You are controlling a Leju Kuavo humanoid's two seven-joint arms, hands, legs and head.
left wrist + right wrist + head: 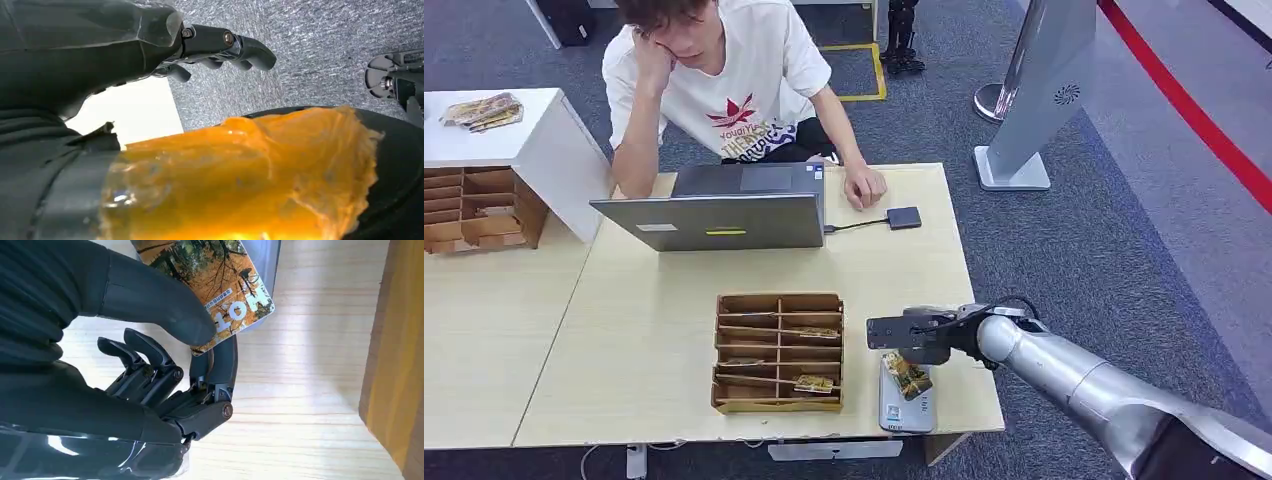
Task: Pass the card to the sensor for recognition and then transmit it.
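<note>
Head view: wooden card box [779, 352] and laptop [724, 208] on the bench [644, 320], a person [724, 80] seated behind. Right hand [919, 340] pinches the card [907, 376] over the grey sensor [902, 405]. Left hand [220, 47] hangs with fingers loosely curled, holding nothing.

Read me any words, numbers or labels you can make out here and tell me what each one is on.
"HOT": large white letters on the card pinched by the right robot hand, seen turned in the wrist view.
Small print beside it on the card: too small to read.
Lettering on the person's white T-shirt: too blurred to read.
Marking on the grey sensor: unreadable.
</note>
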